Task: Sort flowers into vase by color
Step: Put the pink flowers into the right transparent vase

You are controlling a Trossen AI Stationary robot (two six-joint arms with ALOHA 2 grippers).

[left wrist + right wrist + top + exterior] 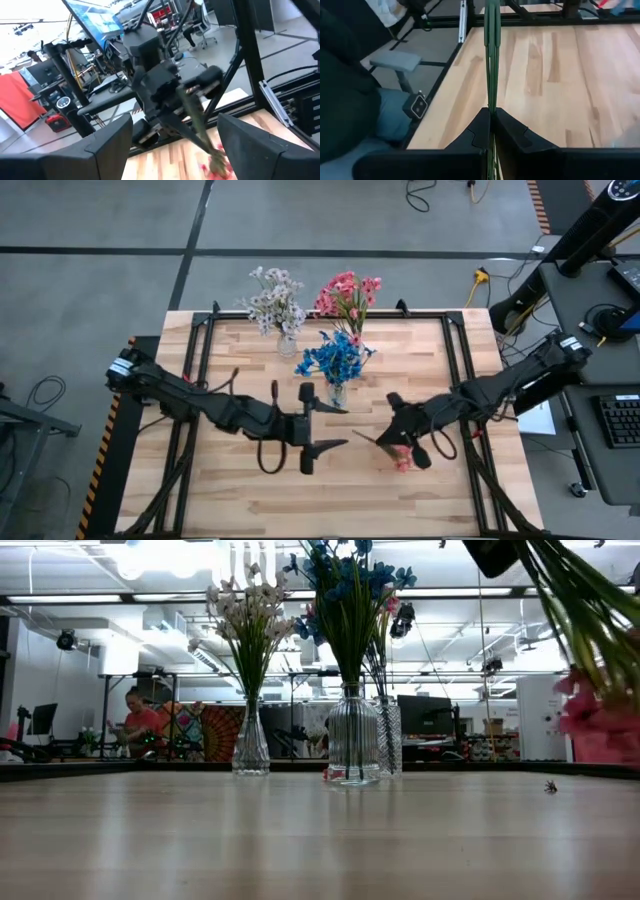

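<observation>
Three glass vases stand at the table's far middle. One holds white flowers [277, 302], one pink flowers [348, 292], and the nearest one blue flowers [335, 358]. My right gripper [392, 432] is shut on another pink flower spray [402, 460], to the right of the table's middle. My left gripper [335, 427] stands open, level, a little to the left of it. It points at the spray with nothing between its fingers [100, 145]. My right gripper pinches the spray's thin green stems [491, 102] between its two fingers, which lie across them. The stem ends [364, 437] stick out past the fingertips toward my left gripper. The pink blossoms [600, 725] hang at the other end, clear of the table.
In the low view the white vase [250, 745], the blue vase [352, 740] and the pink vase [388, 740] stand in a row at the far side. A small dark speck [550, 787] lies on the wood. A black frame [455, 340] borders the table.
</observation>
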